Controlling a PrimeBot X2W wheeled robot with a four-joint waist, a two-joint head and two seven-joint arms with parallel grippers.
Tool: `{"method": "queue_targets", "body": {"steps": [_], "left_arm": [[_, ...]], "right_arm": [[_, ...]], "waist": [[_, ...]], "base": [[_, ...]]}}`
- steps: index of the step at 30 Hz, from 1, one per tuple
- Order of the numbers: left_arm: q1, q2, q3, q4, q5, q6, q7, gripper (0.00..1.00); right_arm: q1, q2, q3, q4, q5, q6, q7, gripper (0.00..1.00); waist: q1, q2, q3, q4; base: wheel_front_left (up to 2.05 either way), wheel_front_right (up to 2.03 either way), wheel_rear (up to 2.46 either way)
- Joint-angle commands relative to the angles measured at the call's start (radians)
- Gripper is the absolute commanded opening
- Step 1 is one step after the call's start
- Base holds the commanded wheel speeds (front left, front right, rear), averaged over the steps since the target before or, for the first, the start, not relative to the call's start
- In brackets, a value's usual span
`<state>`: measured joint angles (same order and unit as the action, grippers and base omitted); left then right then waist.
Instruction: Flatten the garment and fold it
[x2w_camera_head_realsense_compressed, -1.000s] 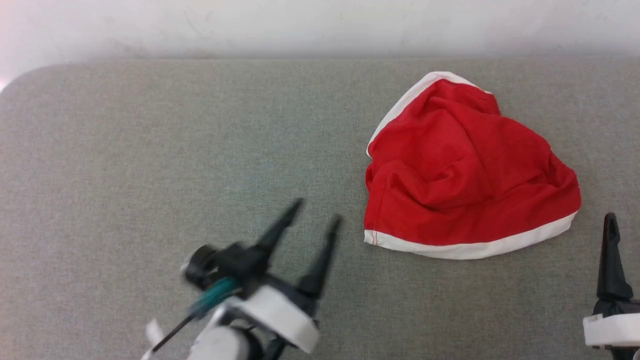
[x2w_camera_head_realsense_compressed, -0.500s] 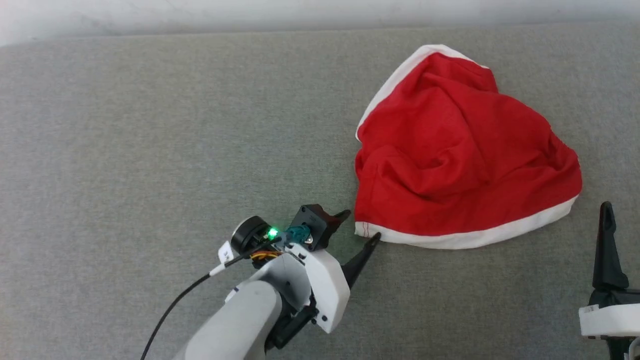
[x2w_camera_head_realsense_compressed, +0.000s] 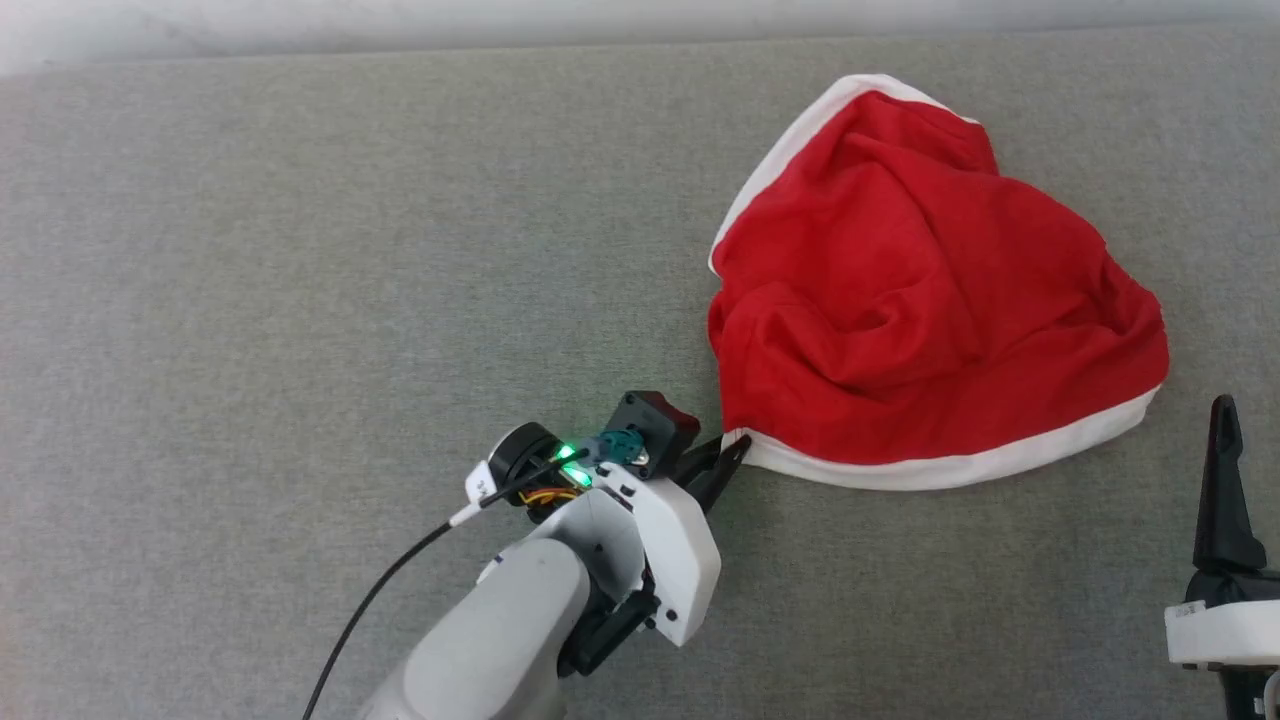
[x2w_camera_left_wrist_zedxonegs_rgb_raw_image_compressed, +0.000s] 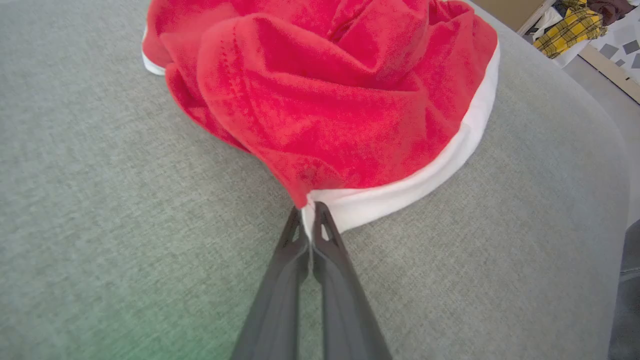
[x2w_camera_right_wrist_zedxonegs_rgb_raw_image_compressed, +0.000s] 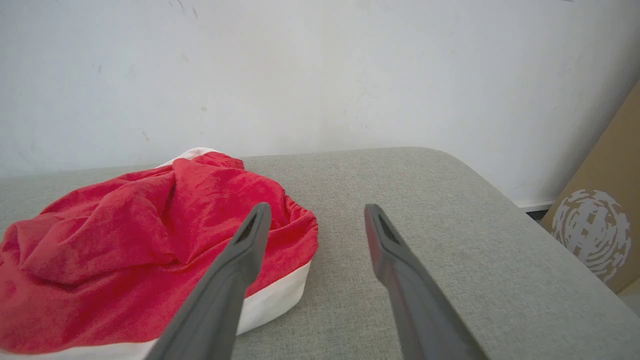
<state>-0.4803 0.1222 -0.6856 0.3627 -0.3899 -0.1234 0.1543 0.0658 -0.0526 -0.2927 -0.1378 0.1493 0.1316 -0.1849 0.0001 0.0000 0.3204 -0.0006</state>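
On the grey pad (x2w_camera_head_realsense_compressed: 300, 300), right of centre, you have the red shorts (x2w_camera_head_realsense_compressed: 930, 300) lying crumpled. Your left gripper (x2w_camera_left_wrist_zedxonegs_rgb_raw_image_compressed: 310, 212) is pinched tight on their near white-trimmed corner. Your right gripper (x2w_camera_right_wrist_zedxonegs_rgb_raw_image_compressed: 317, 210) stands wide apart, empty, near the shorts.

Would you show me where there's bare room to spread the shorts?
The grey surface is bare left of the garment, beyond the left gripper pinching its white corner. Crowded on the right, between garment and open right gripper.
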Motion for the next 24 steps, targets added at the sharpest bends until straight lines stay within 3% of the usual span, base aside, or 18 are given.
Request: {"method": "queue_targets", "body": {"steps": [1,8,16,24], "left_arm": [[-0.005,-0.001,0.004,-0.001,-0.016,-0.002,-0.01,0.0],[0.068,0.06,0.09,-0.123,-0.099,0.027,-0.02,0.0],[0.316,0.203,0.246,-0.347,-0.216,0.126,-0.01,0.0],[0.483,0.223,0.315,-0.451,-0.294,0.165,-0.05,0.0]], "right_arm": [[-0.009,0.002,-0.002,0.001,-0.005,-0.001,0.002,1.0],[0.001,0.002,0.001,-0.005,-0.014,-0.001,0.02,1.0],[0.014,0.002,0.002,-0.015,-0.019,-0.001,0.047,1.0],[0.034,0.002,0.031,-0.007,-0.025,-0.001,0.11,1.0]], "waist": [[-0.0001,0.0,-0.011,0.012],[-0.0001,0.0,-0.044,0.052],[-0.0001,0.0,-0.053,0.079],[-0.0001,0.0,-0.057,0.098]], "base": [[0.0,0.0,0.0],[0.0,0.0,0.0],[0.0,0.0,0.0],[0.0,0.0,0.0]]}}
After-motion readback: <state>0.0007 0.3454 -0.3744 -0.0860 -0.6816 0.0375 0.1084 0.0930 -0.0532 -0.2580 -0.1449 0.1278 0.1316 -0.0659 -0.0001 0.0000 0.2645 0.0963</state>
